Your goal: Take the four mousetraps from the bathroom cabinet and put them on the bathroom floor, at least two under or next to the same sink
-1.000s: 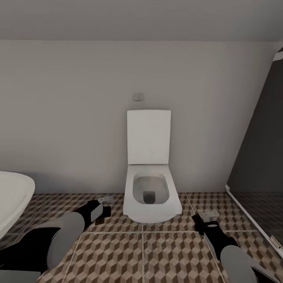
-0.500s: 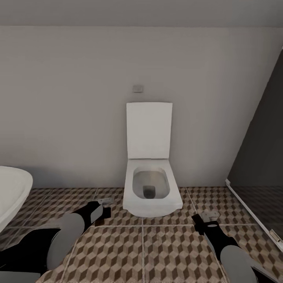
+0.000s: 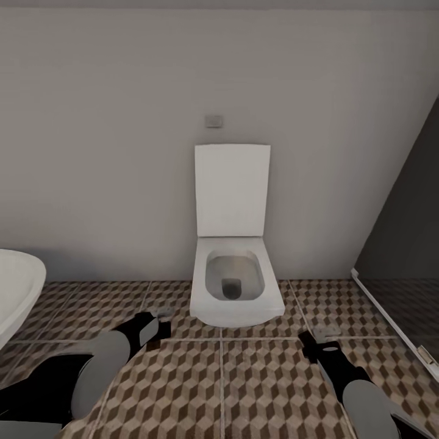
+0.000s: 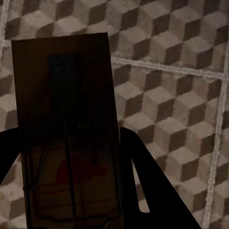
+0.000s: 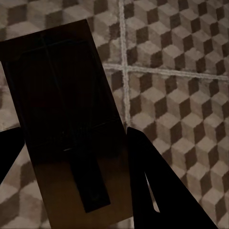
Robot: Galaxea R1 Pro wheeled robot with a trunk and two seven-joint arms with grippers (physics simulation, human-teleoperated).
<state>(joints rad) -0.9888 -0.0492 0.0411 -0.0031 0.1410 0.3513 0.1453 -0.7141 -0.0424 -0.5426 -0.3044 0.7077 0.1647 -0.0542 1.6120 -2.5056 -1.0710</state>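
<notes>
Both grippers carry a load: my left gripper (image 3: pixel 160 320) pinches one mousetrap (image 4: pixel 67 138) between its fingers, and my right gripper (image 3: pixel 323 336) pinches a second mousetrap (image 5: pixel 71 129) the same way. In each wrist view the board's long axis runs straight out along the fingers, its far end reaching past the tips over the bathroom floor (image 3: pixel 244 378). That floor lies directly beneath both grippers, with a gap I cannot judge.

What the next move turns on, I think, is the sink (image 3: pixel 15 292): it sits off to the outer side of my left gripper, well apart from my right one, so the left arm is the nearer. Straight ahead of both grippers stands the toilet (image 3: pixel 235 286), which is no help to me.

Only the sink's rim corner shows; its tap, its base and the floor beneath it are cut off. Both traps are in deep shadow, the wire parts barely readable. In the head view the traps are too small to make out.
</notes>
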